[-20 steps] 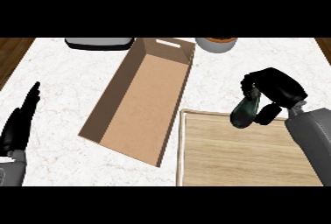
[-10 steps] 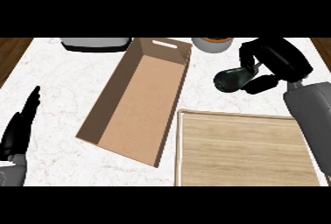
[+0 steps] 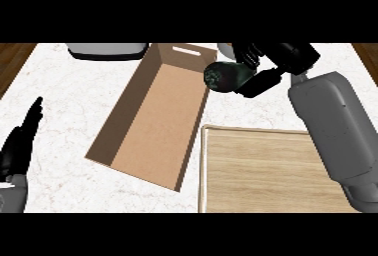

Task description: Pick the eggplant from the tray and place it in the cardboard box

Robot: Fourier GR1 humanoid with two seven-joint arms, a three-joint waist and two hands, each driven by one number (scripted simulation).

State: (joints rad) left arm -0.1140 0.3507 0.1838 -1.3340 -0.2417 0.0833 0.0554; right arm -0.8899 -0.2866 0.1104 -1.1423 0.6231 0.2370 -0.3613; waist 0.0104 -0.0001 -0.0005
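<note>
The dark, rounded eggplant, nearly black with a greenish sheen, sits in the grasp of the black right hand, whose fingers and thumb are curled round its narrow end so that most of its body shows. It is held off the counter, right at the far right edge of the long, open, brown cardboard box, its end overlapping the box's right wall near the far corner. The grey right forearm runs from the lower right of the view up to the hand, passing over the right part of the tray.

The cardboard box lies slantwise on the white marbled counter, its far end wall showing a slot-shaped hand-hole; nothing lies on its brown floor. Just beside its near right corner is the pale wooden tray with a low raised rim, its boards bare where they show.

At the far edge of the counter, left of the box, stands a grey and black appliance, only partly in view. Behind the right hand a bit of a pale round vessel shows; what it is cannot be told. Dark wooden floor appears at both far corners.

The black left hand rests at the view's left edge, open with straight fingers pointing up, well apart from the box.
</note>
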